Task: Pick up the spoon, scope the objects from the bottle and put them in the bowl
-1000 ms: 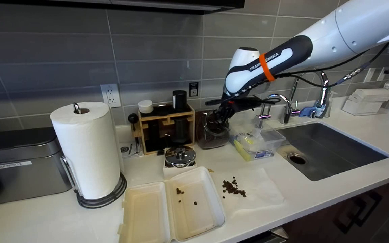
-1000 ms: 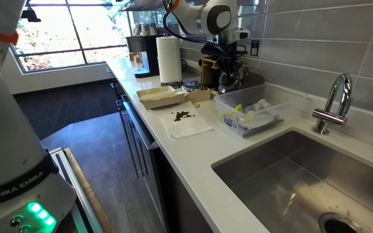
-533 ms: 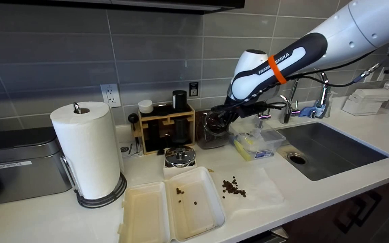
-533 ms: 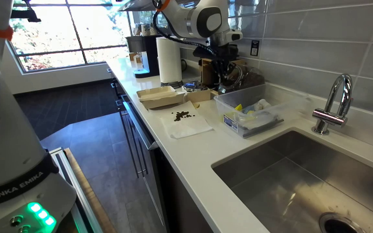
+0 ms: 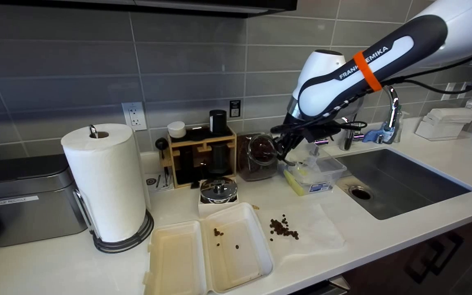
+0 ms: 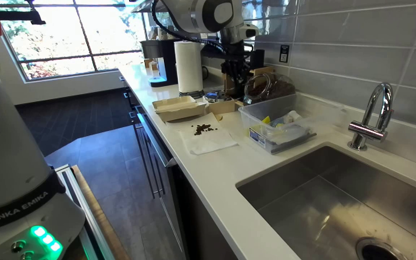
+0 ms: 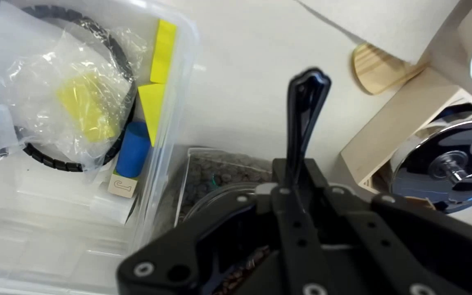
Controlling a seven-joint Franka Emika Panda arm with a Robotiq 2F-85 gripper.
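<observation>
My gripper (image 5: pixel 284 148) is shut on a dark spoon (image 7: pixel 307 102). In the wrist view its handle sticks out past the fingertips (image 7: pixel 298 174); its scooping end is hidden. A dark tip of it shows under the fingers in an exterior view (image 5: pixel 289 162). The bottle is a clear glass jar (image 5: pixel 255 170) of dark beans with a round open mouth; it also shows in an exterior view (image 6: pixel 282 87) and the wrist view (image 7: pixel 223 166). The gripper is just outside its mouth. No bowl shows; an open white clamshell box (image 5: pixel 176 262) holds several beans.
A clear plastic bin (image 5: pixel 332 174) with blocks and bags stands beside the jar. Loose beans (image 5: pixel 283 228) lie on a paper sheet (image 5: pixel 322 237). A lidded metal canister (image 5: pixel 218 189), wooden rack (image 5: pixel 203 143), paper towel roll (image 5: pixel 107 184) and sink (image 5: pixel 404 180) are around.
The gripper with the spoon has drawn back from the jar's mouth, moving toward the bin side in an exterior view, and its mouth is now uncovered. Jar, box and beans stay put.
</observation>
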